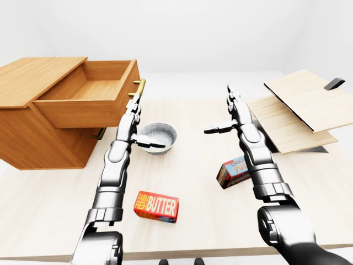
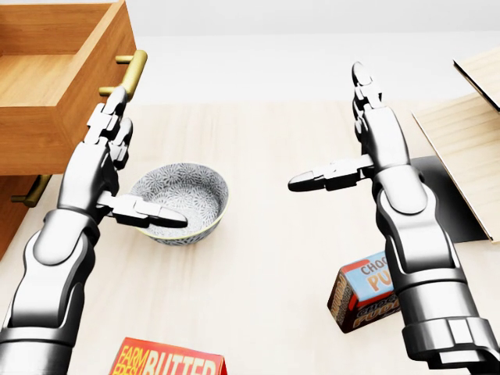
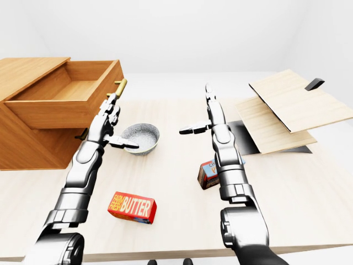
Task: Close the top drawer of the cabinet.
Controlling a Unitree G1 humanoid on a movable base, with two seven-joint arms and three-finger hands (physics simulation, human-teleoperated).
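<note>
The wooden cabinet (image 1: 33, 138) stands at the left of the table. Its top drawer (image 1: 83, 113) is pulled far out and looks empty, and its brass handle (image 2: 133, 72) points toward the bowl. My left hand (image 2: 144, 160) is open just below and a little left of that handle, fingers up and thumb stretched over the bowl, touching nothing. Near the middle of the table, my right hand (image 2: 328, 129) is also open, with its fingers up and its thumb pointing left.
A patterned bowl (image 2: 178, 201) sits right beside the drawer front. A butter box (image 1: 157, 206) lies near the table's bottom edge and a chocolate pudding box (image 1: 234, 171) by my right forearm. Wooden boards (image 1: 298, 110) are stacked at the right. A lower drawer handle (image 2: 31, 191) shows under the open drawer.
</note>
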